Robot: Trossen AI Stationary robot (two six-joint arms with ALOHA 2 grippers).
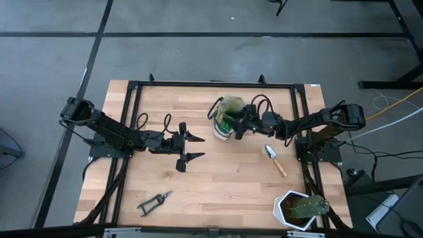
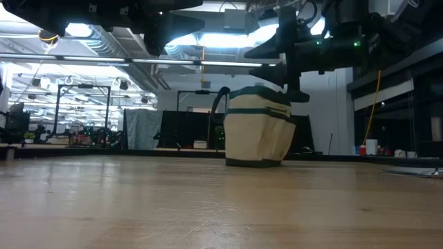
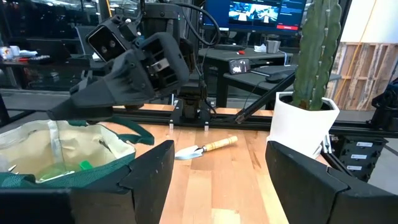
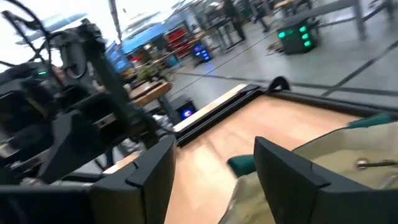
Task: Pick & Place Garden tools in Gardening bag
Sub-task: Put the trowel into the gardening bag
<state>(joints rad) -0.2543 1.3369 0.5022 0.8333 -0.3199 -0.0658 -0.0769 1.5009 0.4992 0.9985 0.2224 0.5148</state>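
Note:
The tan-and-cream gardening bag stands upright on its base at the far middle of the table; it also shows in the low view. Something green lies inside it, probably the spray bottle. My right gripper hovers open and empty over the bag's right rim. My left gripper is open and empty, left of the bag, above the table. The trowel lies flat right of the bag. The pruning shears lie flat near the front left.
A white pot with a green plant stands at the table's near right corner; it also shows in the left wrist view. A black frame runs along the table's far edge and sides. Bare wood lies between the shears and the trowel.

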